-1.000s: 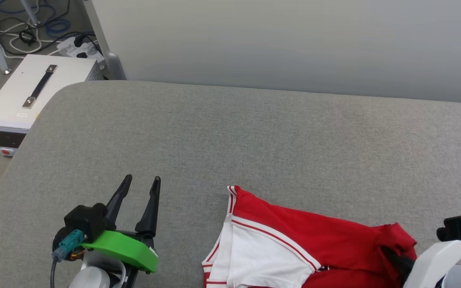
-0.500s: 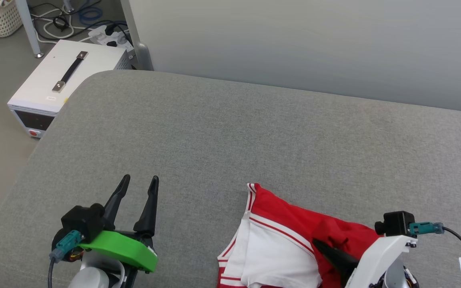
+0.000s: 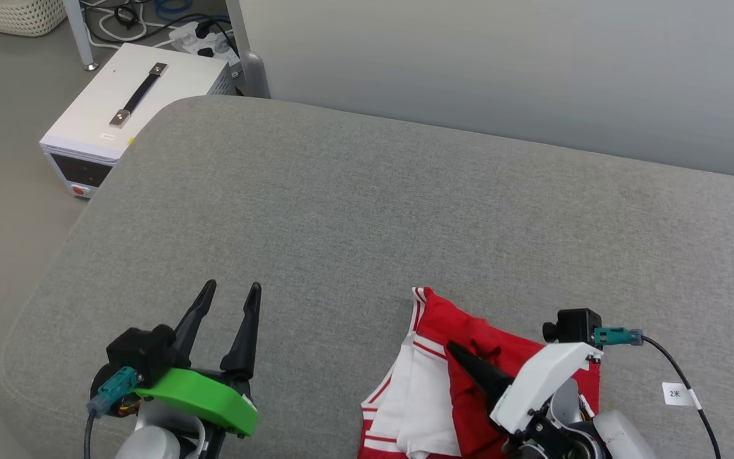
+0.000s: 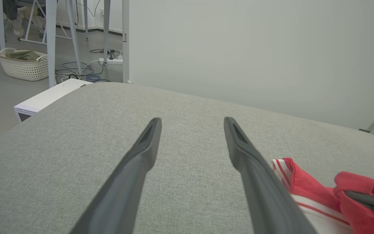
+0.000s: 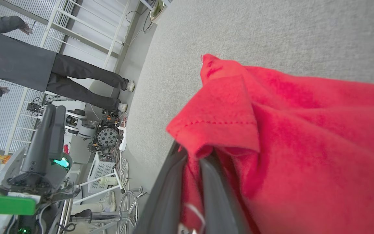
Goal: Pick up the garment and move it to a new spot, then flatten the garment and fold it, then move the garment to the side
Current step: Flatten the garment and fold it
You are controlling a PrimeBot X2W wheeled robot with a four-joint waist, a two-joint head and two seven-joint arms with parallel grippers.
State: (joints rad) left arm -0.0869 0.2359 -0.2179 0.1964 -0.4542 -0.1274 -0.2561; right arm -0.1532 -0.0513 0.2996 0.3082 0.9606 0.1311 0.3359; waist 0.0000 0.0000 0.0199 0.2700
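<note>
The right end effector (image 3: pixel 466 360) is clamped on a bunched fold of the garment (image 3: pixel 434 389), which sits crumpled at the near edge of the grey desk (image 3: pixel 367 191), right of centre. The left end effector (image 3: pixel 233 299) hangs released, well apart from the cloth. Risk imo: it's a small pinch by a hem, so a quick lift could let the fabric slip out, or it just drags along balled up.

Grey cushion (image 3: pixel 367 210) against pale wall (image 3: pixel 501 64); white box (image 3: pixel 179 75) on floor (image 3: pixel 4 159).
</note>
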